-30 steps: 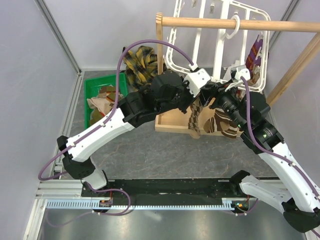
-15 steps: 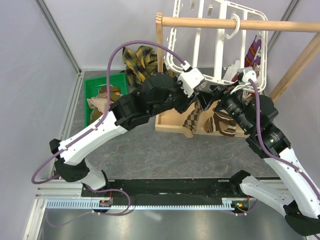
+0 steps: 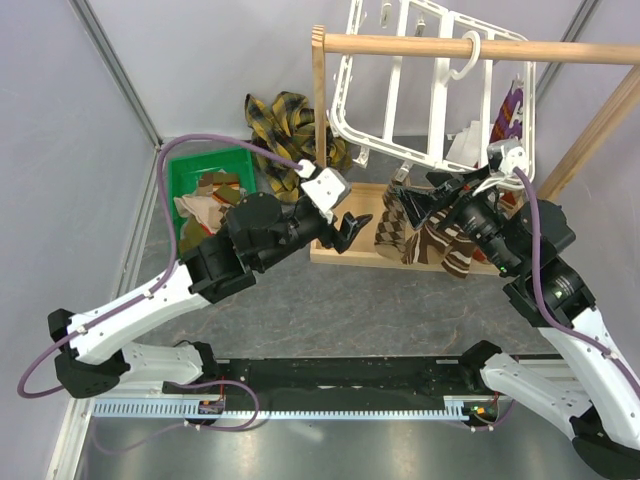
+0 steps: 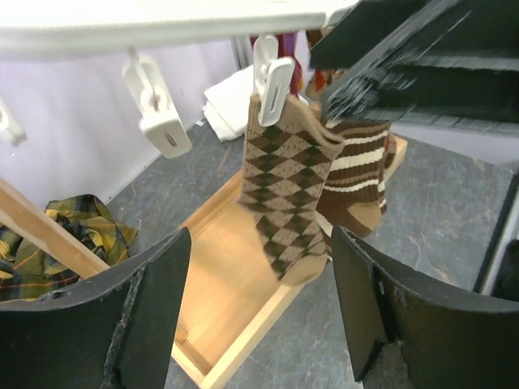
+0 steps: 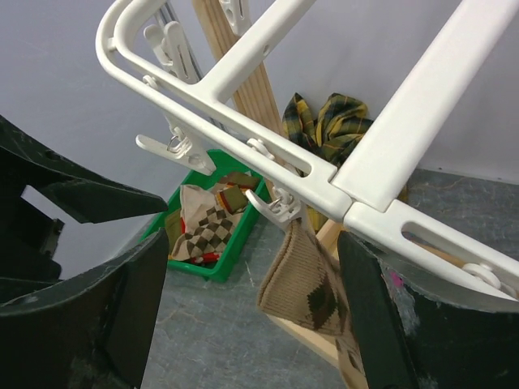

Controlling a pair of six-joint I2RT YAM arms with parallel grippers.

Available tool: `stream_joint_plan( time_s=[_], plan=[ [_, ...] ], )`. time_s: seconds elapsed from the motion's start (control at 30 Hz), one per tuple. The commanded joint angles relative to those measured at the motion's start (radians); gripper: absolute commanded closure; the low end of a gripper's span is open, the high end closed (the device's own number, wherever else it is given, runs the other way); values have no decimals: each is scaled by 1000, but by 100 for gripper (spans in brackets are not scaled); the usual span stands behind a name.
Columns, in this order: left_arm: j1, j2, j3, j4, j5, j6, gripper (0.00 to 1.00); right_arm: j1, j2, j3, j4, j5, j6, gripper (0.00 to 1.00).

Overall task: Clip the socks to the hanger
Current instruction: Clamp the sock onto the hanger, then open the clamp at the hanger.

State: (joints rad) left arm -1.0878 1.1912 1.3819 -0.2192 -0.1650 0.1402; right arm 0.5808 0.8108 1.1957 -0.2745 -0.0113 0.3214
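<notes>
Grey table (image 3: 330, 300) beneath the hanger (image 5: 405, 121): argyle sock (image 4: 284, 186) clipped; left fingers (image 4: 150, 316) and right fingers (image 5: 81, 324) spread wide, empty. Next, likely, another from the green bin (image 3: 205, 160).

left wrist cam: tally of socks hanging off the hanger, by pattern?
Brown-beige argyle sock: 1
Brown sock with cream stripes: 1
Total: 2 clearly identifiable in this view
</notes>
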Motion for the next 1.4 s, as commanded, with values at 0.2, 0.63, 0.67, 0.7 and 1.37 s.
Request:
stream_joint_plan(
  time_s=[0.2,0.63,0.67,0.7,1.37],
  plan=[
    [14,-21,-259,662,-168,96,22,2,-50,2,9,40,-44,7],
    [91,148,-285,1054,-133,121,29,1,-73,-1,15,21,-73,5],
    [97,154,-284,1061,-133,116,30,2,-73,1,15,16,-74,5],
    [106,166,-284,1080,-131,104,31,2,-75,2,14,14,-74,5],
    [121,177,-316,1081,-50,70,98,2,-4,100,-32,-222,-119,5]
  ],
)
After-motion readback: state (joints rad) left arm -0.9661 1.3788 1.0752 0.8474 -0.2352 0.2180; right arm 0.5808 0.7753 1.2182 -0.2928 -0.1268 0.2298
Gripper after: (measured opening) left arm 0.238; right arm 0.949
